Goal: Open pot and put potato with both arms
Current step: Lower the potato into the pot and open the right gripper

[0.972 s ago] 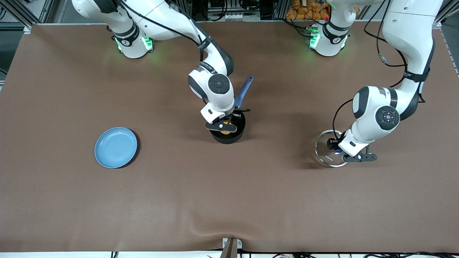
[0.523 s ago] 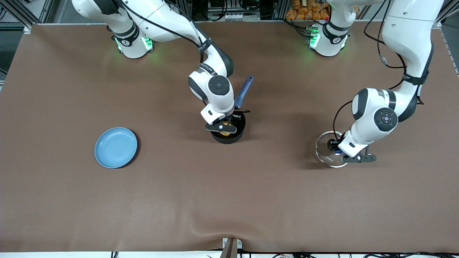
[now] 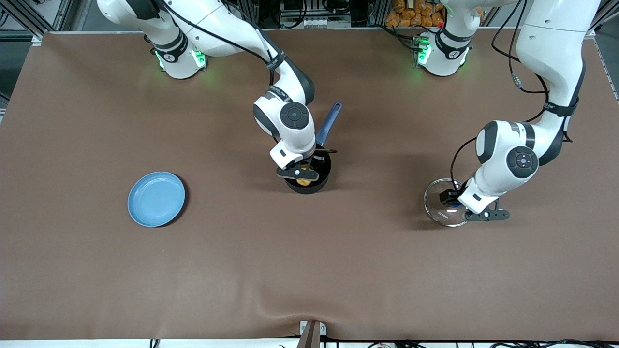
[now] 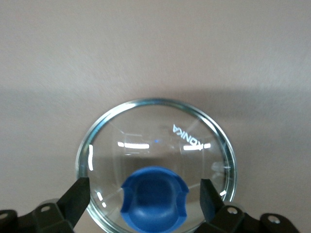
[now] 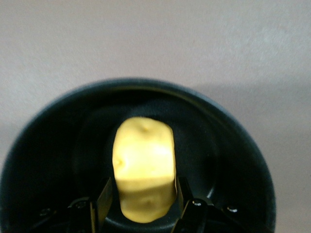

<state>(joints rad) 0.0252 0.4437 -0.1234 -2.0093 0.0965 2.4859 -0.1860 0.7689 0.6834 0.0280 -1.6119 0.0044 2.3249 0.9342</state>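
Right now the right gripper (image 3: 301, 175) sits down inside the open black pot (image 3: 323, 178) at mid-table, fingers (image 5: 104, 200) opening on either side of the yellow potato (image 5: 144, 167), which lies in the pot. Over toward the left arm's end of the table, the glass lid (image 4: 156, 141) lies flat on the brown table (image 3: 338, 270), and the left gripper (image 3: 453, 205) is over it, fingers (image 4: 75, 199) spread wide of the blue knob (image 4: 154, 195), not touching it. A light-blue plate (image 3: 156, 198) rests toward the right arm's end.
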